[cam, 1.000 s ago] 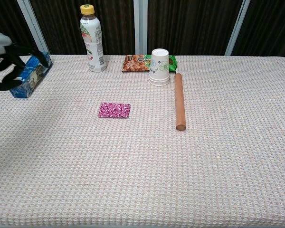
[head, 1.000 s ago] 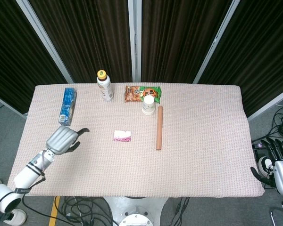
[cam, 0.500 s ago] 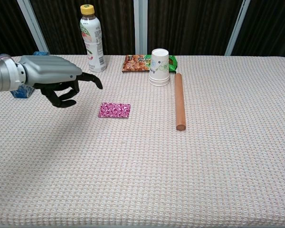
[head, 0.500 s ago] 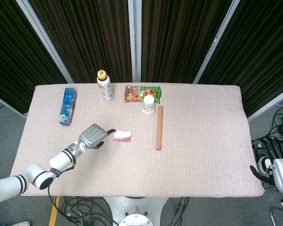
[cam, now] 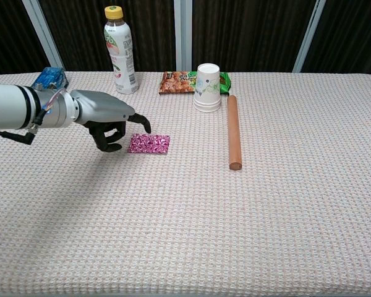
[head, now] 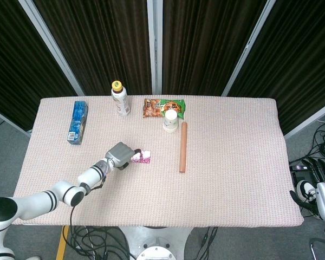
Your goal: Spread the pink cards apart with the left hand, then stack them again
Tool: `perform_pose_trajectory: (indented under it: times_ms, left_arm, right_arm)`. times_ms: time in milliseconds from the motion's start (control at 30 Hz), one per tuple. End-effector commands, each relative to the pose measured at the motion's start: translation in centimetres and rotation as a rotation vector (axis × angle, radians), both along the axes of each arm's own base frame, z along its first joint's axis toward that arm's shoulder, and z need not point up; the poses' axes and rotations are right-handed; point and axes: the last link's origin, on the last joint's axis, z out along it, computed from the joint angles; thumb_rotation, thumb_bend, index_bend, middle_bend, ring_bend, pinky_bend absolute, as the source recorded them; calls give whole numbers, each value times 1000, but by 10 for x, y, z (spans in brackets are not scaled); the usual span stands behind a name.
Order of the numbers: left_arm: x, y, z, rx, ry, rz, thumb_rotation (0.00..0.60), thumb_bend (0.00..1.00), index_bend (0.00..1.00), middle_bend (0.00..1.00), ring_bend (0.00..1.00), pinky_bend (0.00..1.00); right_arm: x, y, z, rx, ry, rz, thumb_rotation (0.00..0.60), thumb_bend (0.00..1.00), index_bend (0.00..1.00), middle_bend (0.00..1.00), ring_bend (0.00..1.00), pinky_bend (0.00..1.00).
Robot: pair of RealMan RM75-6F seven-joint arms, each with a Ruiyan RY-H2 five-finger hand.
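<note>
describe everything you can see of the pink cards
The pink cards form one small, neat rectangular stack lying flat on the woven tablecloth, left of the wooden rolling pin and in front of the bottle. The top face shows a busy magenta and white pattern; in the head view a pale edge shows. They are not spread yet. The left robot hand hangs at the stack's left edge, fingers curled; whether it touches cannot be told.
</note>
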Motion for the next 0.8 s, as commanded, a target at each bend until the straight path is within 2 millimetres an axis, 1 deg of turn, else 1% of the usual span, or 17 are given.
perform_pose_trajectory:
  times_ms: [33,200,367,567,800]
  left_arm:
    - [3,1,-7,-8,15,3,600,503,209,857,871,1000]
    - [3,2,-11,-23,50,5,600,502,209,857,871,1000]
    - [3,-2,-10,-42,82,2,600,503,209,857,871,1000]
    - [5,-11,-5,-69,120,-6,600,502,209,857,871,1000]
    - [7,-28,-1,-89,162,-9,600,501,210,857,871,1000]
  right_arm:
    - [-1,0,0,0,0,-4,506,163,120,69,0,0]
    - [-3,0,1,-3,-1,-9,507,162,119,69,0,0]
    - [-4,1,1,-2,-3,-11,508,162,120,69,0,0]
    - [-4,2,1,-2,-6,-8,509,163,120,69,0,0]
    - [-4,3,1,-3,-9,-2,508,162,120,69,0,0]
